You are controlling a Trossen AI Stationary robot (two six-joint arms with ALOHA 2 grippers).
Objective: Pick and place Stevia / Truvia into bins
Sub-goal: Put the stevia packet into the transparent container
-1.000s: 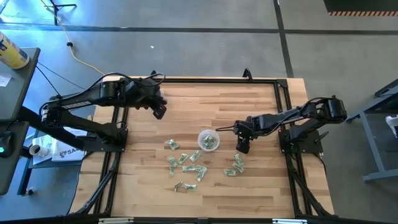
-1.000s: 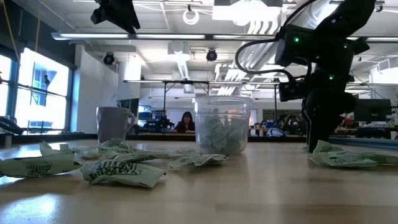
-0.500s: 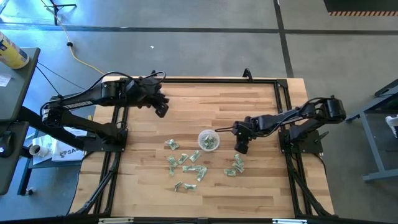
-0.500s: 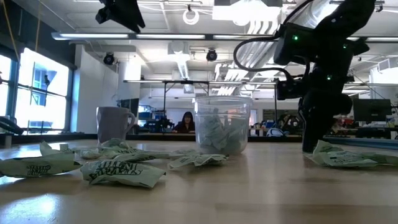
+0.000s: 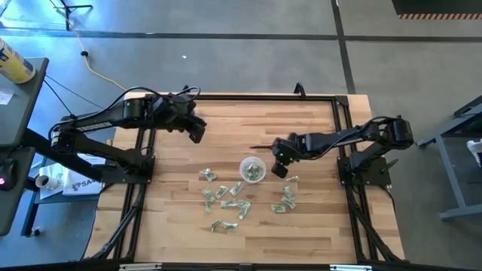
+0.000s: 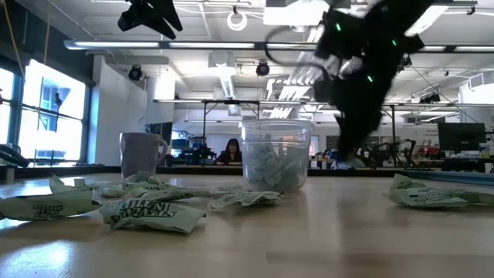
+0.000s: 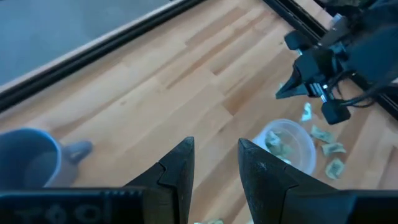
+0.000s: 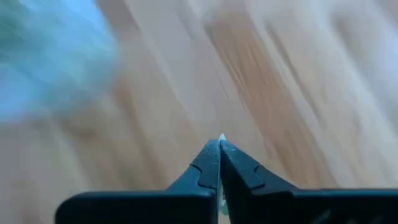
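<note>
The bin is a clear cup [image 5: 252, 169] [image 6: 275, 154] near the table's middle, with several Stevia sachets inside. More pale green sachets lie loose on the wood, a cluster [image 5: 222, 199] on its near left and a few [image 5: 287, 197] on its near right. My right gripper [image 5: 278, 170] [image 8: 219, 142] is shut, lifted off the table just right of the cup, with a white sliver at its tips. My left gripper [image 5: 194, 134] [image 7: 214, 165] hangs open high over the far left of the table. My right gripper pinches a thin white sliver [image 8: 221, 136], apparently a sachet's edge, between its two fingertips. Only that tip pokes out past the shut fingers; they hide the rest. The gripper is off the table, and blur hides how the sachet hangs.
A grey mug [image 6: 140, 157] [image 7: 25, 158] stands on the far left, under my left arm. Black frame rails [image 5: 343, 128] border the table. Bare wood lies along the far side and the near edge.
My right gripper has risen from the sachets near right of the cup. It has swung toward the table's left and far side, ending beside the cup. It is blurred in the low view.
</note>
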